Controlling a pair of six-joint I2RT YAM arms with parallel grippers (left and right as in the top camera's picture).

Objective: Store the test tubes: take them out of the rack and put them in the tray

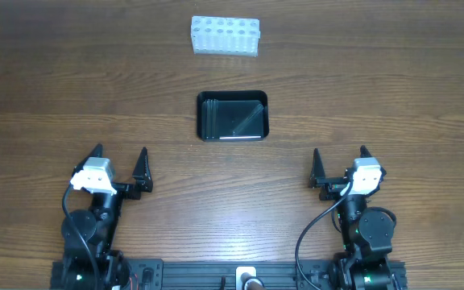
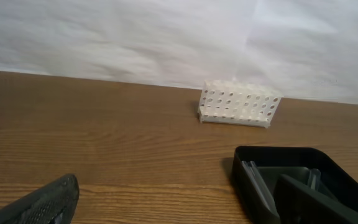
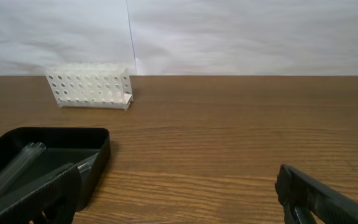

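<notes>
— What's on the table (image 1: 55,97) right now?
— The black tray (image 1: 201,117), and beyond it, well apart, the white rack (image 1: 225,37), upright.
— Your pincers?
— My left pincer (image 1: 120,150) sits nearer me than the tray, off to its left, spread wide and empty. My right pincer (image 1: 339,151) mirrors it on the tray's right, just as wide. Clear test tubes (image 3: 14,163) lie inside the tray, along its left side.

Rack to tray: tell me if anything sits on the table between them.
Nothing visible does. Only bare table lies between the rack and the tray, which sits on the side nearer the arms.
</notes>
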